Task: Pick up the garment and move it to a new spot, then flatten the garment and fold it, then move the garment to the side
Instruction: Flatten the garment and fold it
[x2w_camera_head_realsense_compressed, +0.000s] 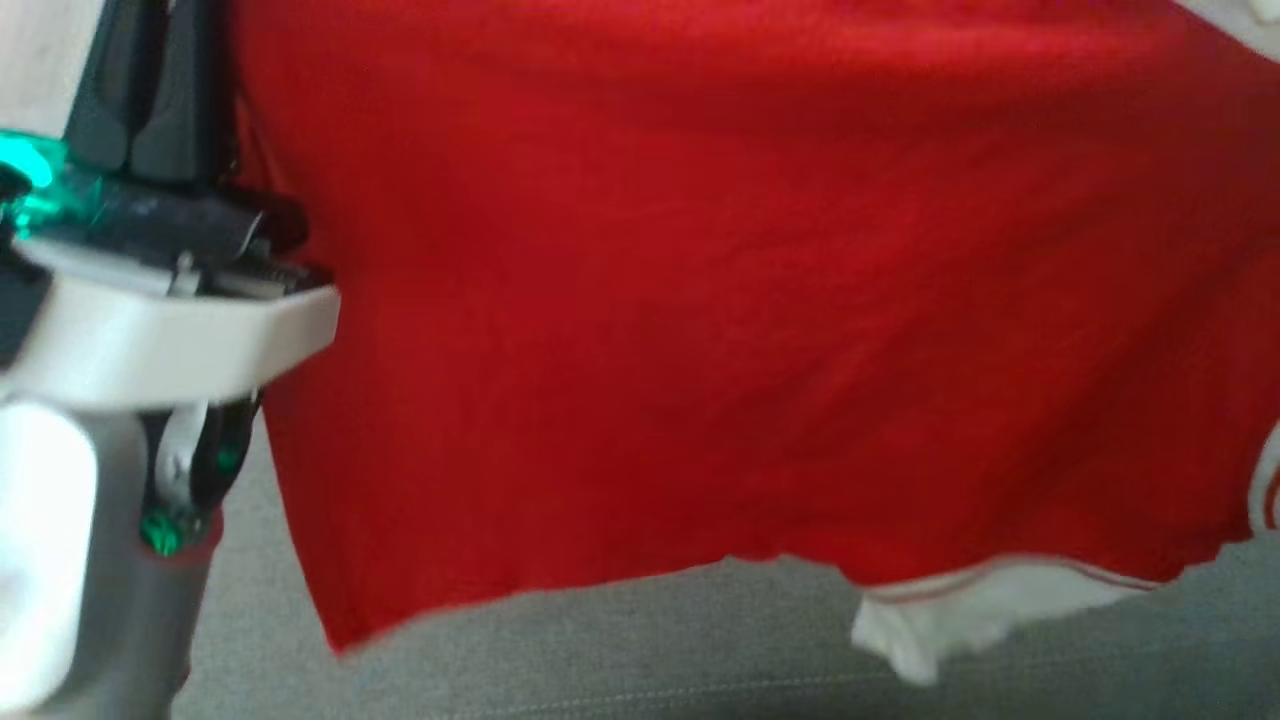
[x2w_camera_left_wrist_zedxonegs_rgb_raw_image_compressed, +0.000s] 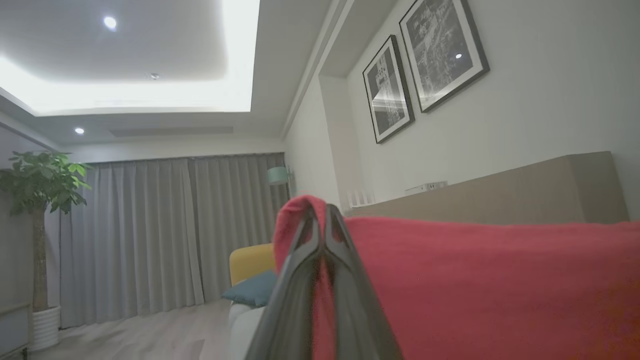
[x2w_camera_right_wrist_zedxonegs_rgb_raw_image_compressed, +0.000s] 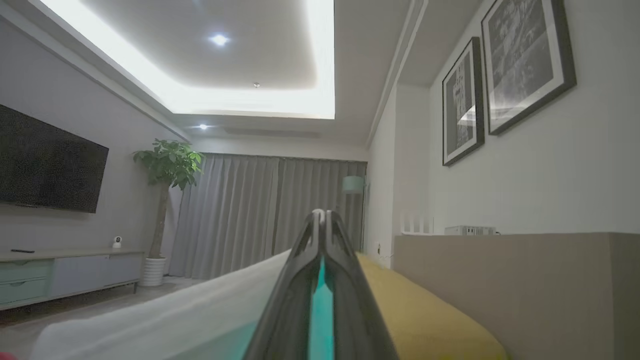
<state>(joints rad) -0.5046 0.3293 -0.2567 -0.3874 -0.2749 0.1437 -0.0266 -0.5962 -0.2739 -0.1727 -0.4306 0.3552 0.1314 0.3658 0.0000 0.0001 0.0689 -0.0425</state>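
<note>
Pinching the garment (x2w_camera_left_wrist_zedxonegs_rgb_raw_image_compressed: 475, 285), left gripper (x2w_camera_left_wrist_zedxonegs_rgb_raw_image_compressed: 324, 212) is closed; right gripper (x2w_camera_right_wrist_zedxonegs_rgb_raw_image_compressed: 324, 216) closed, hold unclear.

My head camera looks steeply down and sits very close to the red garment (x2w_camera_head_realsense_compressed: 760, 300), which blurs across most of its frame above a strip of grey upholstery (x2w_camera_head_realsense_compressed: 600, 660). My left wrist camera looks along my left gripper (x2w_camera_left_wrist_zedxonegs_rgb_raw_image_compressed: 325, 210), tilted up across the room, with the same red cloth right at the lens. My right wrist camera looks along my right gripper (x2w_camera_right_wrist_zedxonegs_rgb_raw_image_compressed: 320, 216), nearly level and facing the same way. Both wrist views share the grey curtains (x2w_camera_left_wrist_zedxonegs_rgb_raw_image_compressed: 175, 225), the potted plant (x2w_camera_left_wrist_zedxonegs_rgb_raw_image_compressed: 40, 185), the two framed pictures (x2w_camera_left_wrist_zedxonegs_rgb_raw_image_compressed: 442, 50) and the lit ceiling recess (x2w_camera_left_wrist_zedxonegs_rgb_raw_image_compressed: 125, 95).
</note>
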